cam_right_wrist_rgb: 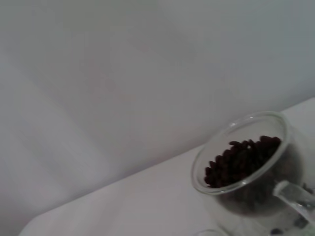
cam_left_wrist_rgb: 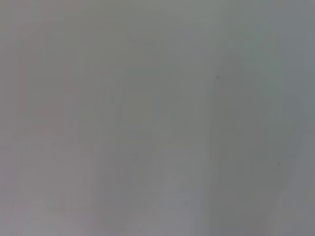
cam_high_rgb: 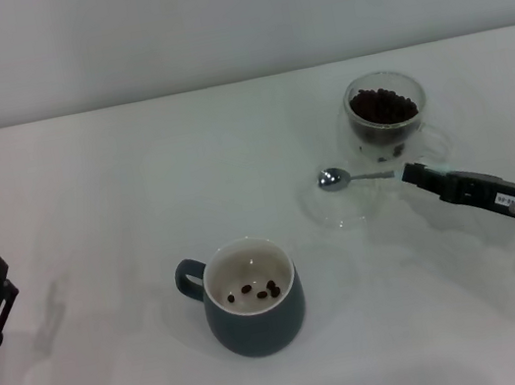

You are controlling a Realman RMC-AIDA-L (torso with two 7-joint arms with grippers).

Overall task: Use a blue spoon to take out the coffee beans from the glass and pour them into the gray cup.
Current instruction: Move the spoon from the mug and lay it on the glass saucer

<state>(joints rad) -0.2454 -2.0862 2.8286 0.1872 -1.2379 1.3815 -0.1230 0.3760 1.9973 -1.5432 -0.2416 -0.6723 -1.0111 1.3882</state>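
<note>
The gray cup (cam_high_rgb: 256,314) stands at the front middle of the table with a few coffee beans (cam_high_rgb: 260,292) inside. The glass (cam_high_rgb: 386,115) stands at the back right, holding many coffee beans (cam_high_rgb: 383,105); it also shows in the right wrist view (cam_right_wrist_rgb: 246,191) with its beans (cam_right_wrist_rgb: 241,160). My right gripper (cam_high_rgb: 417,173) is shut on the handle of the blue spoon (cam_high_rgb: 333,178), just in front of the glass. The spoon's metal bowl looks empty and hangs over a flat clear dish (cam_high_rgb: 340,210). My left gripper (cam_high_rgb: 0,288) is parked at the far left edge, open and empty.
The white table (cam_high_rgb: 90,202) meets a pale wall at the back. The left wrist view shows only a blank pale surface. The right arm (cam_high_rgb: 498,198) reaches in from the right edge.
</note>
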